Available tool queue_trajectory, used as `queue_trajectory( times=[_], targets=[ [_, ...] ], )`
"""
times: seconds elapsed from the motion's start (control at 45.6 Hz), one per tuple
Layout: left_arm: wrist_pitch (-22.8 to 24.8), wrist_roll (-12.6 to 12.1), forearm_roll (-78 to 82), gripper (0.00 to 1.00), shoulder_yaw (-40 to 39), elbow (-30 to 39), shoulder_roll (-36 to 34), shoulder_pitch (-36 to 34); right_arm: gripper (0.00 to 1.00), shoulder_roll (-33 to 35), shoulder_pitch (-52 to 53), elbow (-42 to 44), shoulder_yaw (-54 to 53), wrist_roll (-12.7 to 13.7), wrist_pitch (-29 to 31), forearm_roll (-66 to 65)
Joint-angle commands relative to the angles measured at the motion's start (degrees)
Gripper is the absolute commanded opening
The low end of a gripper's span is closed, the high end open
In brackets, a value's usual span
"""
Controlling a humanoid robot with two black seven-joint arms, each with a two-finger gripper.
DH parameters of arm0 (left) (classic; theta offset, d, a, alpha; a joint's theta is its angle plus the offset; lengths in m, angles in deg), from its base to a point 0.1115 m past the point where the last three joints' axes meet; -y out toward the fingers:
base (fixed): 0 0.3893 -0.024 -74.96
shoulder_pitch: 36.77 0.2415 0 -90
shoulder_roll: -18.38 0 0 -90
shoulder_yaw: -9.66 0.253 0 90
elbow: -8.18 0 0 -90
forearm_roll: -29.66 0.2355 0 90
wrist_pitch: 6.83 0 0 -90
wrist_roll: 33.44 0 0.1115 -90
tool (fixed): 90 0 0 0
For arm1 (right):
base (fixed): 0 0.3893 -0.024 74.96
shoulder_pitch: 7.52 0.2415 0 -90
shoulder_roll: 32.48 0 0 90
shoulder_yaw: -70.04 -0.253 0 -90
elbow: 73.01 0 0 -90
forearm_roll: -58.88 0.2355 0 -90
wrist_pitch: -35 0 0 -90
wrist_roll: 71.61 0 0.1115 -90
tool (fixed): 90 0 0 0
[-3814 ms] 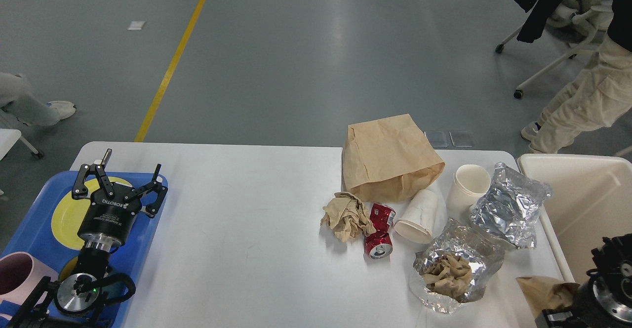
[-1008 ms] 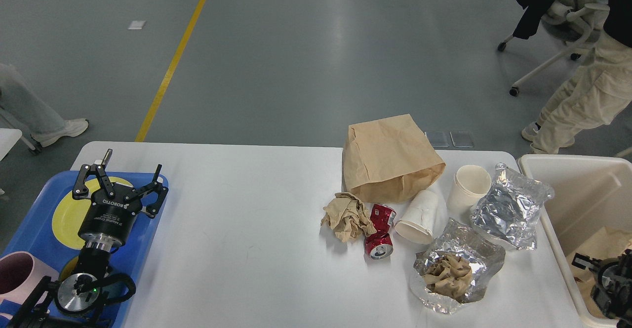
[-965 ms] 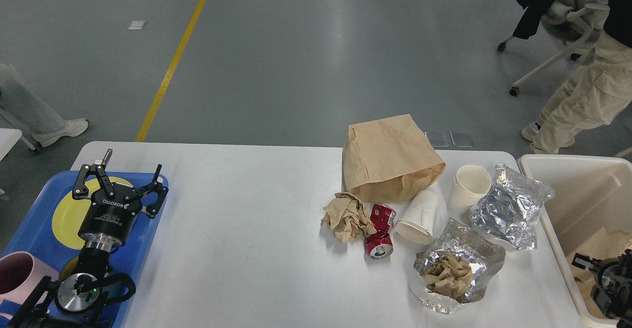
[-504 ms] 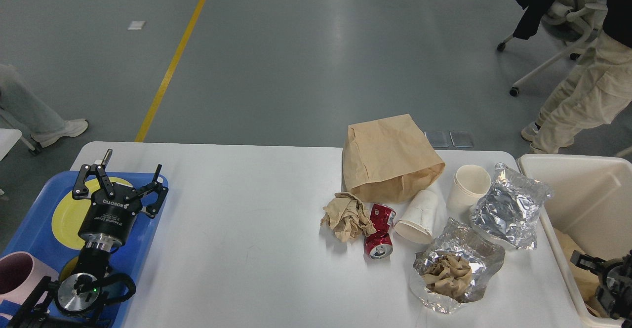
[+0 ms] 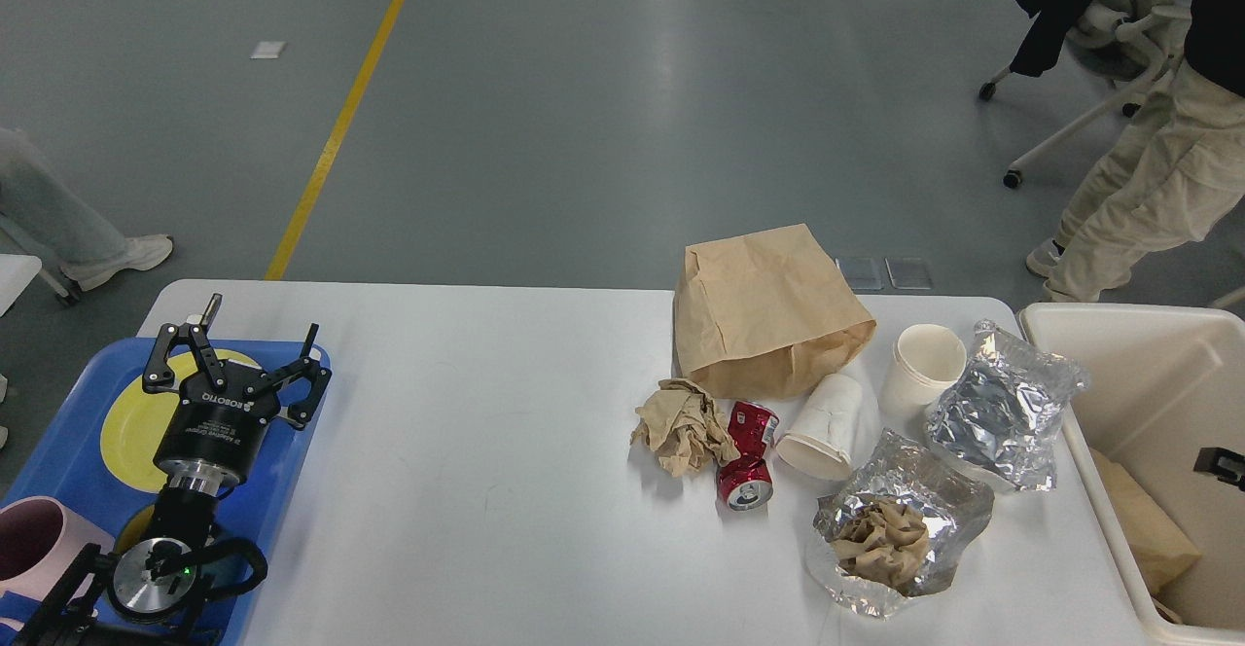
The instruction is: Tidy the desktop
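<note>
L gripper hangs over the blue tray, fingers spread wide, nothing between them. Yellow plate under it, pink mug at tray's near corner. R gripper: just a dark sliver at frame edge, over the cream bin, state unreadable. Brown paper lying in the bin. On the desktop: paper bag, crumpled wad touching crushed red can, tipped cup, upright cup, two foil wraps.
</note>
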Motion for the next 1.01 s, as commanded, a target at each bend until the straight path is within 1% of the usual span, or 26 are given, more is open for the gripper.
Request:
queue_trajectory(
  times=[0.0,0.11,0.175,0.329,0.395,0.592,0.68,0.745,0.833,0.986],
  targets=[
    [0.0,0.0,0.0,0.97,0.0,0.0,0.0,0.0,1.0,2.8,17.1,-14.4,10.9,1.3,4.5,-1.6],
    [0.0,0.0,0.0,0.96,0.0,0.0,0.0,0.0,1.0,0.9,32.7,-24.2,21.4,1.3,9.8,-1.3],
    [0.0,0.0,0.1,0.97,0.0,0.0,0.0,0.0,1.0,-2.8,41.2,-29.0,25.8,1.4,14.6,-1.1],
    [0.0,0.0,0.0,0.97,0.0,0.0,0.0,0.0,1.0,-9.9,56.3,-37.9,27.9,1.3,27.4,-0.8],
    [0.0,0.0,0.0,0.97,0.0,0.0,0.0,0.0,1.0,-12.0,62.3,-43.1,27.5,1.3,30.5,-0.7],
    [0.0,0.0,0.0,0.97,-0.1,0.0,-0.1,0.0,1.0,-17.4,75.3,-56.9,27.8,1.3,31.9,3.8],
    [0.0,0.0,0.0,0.97,-0.1,0.0,-0.1,0.0,1.0,-18.7,80.6,-62.1,27.3,1.3,31.5,4.9],
    [0.0,0.1,0.0,0.97,-0.1,-0.1,-0.1,0.0,1.0,-19.1,84.3,-65.6,26.6,0.7,30.8,5.4],
    [0.0,0.0,0.0,0.97,-0.1,-0.1,-0.1,0.0,1.0,-19.3,85.9,-66.9,25.2,0.6,30.7,6.9],
    [0.0,0.0,0.0,0.97,-0.1,0.0,-0.1,0.0,1.0,-20.0,84.3,-66.9,25.1,0.6,28.9,7.2]
  ],
)
